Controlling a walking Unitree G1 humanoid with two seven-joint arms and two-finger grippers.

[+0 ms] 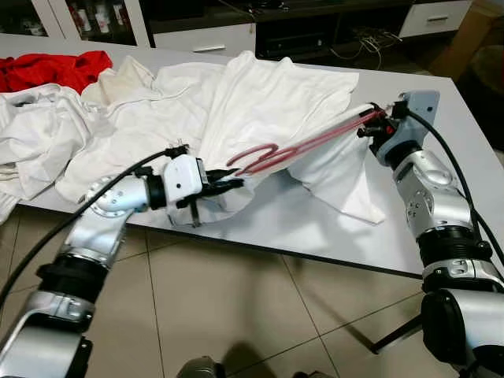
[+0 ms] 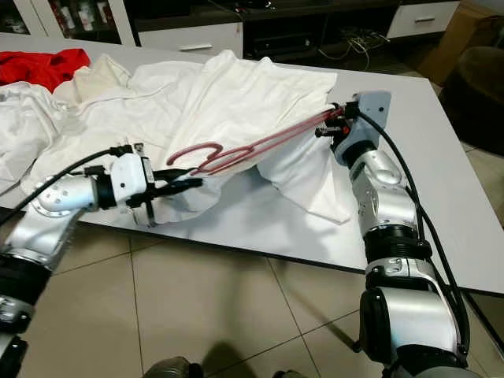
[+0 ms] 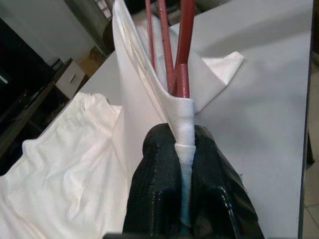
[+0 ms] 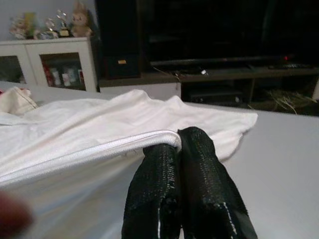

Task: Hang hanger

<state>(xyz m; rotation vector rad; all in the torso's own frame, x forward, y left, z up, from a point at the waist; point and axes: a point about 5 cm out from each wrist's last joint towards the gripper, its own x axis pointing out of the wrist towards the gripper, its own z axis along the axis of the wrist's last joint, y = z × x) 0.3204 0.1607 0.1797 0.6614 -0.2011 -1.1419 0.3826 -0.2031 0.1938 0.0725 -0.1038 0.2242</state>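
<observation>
A dark red hanger (image 1: 307,146) lies slanted above the table, its hook (image 1: 253,158) sticking out of a white shirt (image 1: 268,94) spread on the pale grey table (image 1: 315,228). My left gripper (image 1: 236,185) is shut on a fold of the shirt just below the hook; in the left wrist view the fingers (image 3: 154,179) pinch white cloth with the red rods (image 3: 184,45) right beyond. My right gripper (image 1: 372,126) holds the far end, shut on the shirt's hem (image 4: 99,149) where the hanger's shoulder is still outside it.
A heap of white clothes (image 1: 39,134), a cream garment (image 1: 118,83) and a red one (image 1: 55,69) cover the table's left part. The table's front edge (image 1: 339,260) runs between my arms, with tiled floor below. A dark TV cabinet (image 1: 299,31) stands behind.
</observation>
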